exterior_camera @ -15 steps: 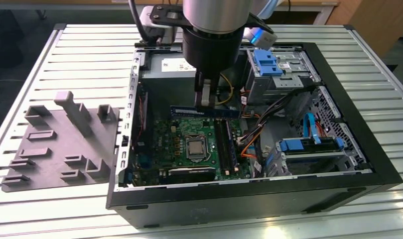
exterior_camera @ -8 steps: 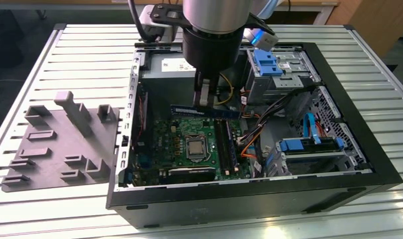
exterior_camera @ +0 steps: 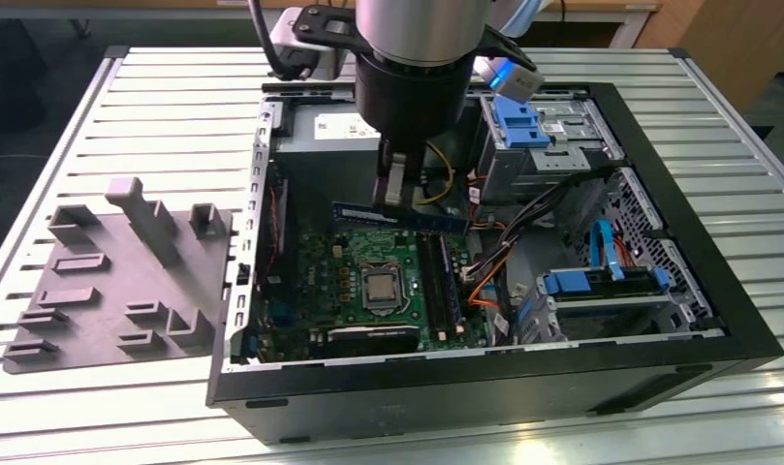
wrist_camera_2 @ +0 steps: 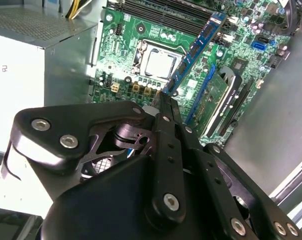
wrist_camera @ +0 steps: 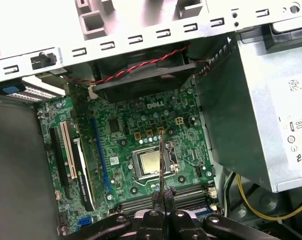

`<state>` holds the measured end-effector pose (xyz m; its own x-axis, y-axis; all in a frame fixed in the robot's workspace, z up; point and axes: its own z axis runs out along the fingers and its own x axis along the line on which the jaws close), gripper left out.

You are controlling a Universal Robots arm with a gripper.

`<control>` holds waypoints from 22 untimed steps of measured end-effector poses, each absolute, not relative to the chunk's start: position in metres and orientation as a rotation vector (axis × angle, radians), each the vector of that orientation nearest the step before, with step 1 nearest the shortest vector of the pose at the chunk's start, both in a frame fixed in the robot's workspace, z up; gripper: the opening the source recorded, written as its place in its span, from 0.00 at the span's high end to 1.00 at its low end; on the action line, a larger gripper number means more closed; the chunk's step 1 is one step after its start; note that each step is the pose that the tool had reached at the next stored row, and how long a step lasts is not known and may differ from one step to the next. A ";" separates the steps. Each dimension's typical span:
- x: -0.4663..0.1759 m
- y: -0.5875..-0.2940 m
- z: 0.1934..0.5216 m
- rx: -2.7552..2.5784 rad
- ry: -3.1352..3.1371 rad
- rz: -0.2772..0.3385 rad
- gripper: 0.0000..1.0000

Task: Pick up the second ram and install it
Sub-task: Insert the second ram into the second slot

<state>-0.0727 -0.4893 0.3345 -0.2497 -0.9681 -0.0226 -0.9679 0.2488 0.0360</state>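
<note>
My gripper (exterior_camera: 394,201) is shut on the second ram (exterior_camera: 405,217), a long thin stick with a blue-green edge. It hangs level inside the open computer case, above the green motherboard (exterior_camera: 346,266). In the second wrist view the ram (wrist_camera_2: 193,52) runs out from the gripper (wrist_camera_2: 164,97) over the board, past the silver processor socket (wrist_camera_2: 160,64). In the first wrist view the ram (wrist_camera: 161,160) is edge-on, a thin line rising from the gripper (wrist_camera: 162,195) across the socket (wrist_camera: 150,162). Black slot rails (exterior_camera: 440,276) lie beside the socket, below the stick.
The black case wall (exterior_camera: 495,383) rings the board. A grey power supply (exterior_camera: 321,131) sits at the back. Drive cages with blue tabs (exterior_camera: 599,283) and orange cables (exterior_camera: 488,276) fill the exterior view's right. A grey fixture plate with upright blocks (exterior_camera: 120,281) lies left of the case.
</note>
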 end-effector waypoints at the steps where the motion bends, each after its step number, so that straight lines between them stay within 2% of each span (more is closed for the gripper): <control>1: -0.073 -0.489 0.335 1.916 -2.484 -0.066 0.89; 22: -0.073 -0.489 0.334 1.801 -2.571 -0.067 0.89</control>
<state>-0.0727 -0.4893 0.3342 -0.3421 -0.9394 -0.0226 -0.9393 0.3412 0.0360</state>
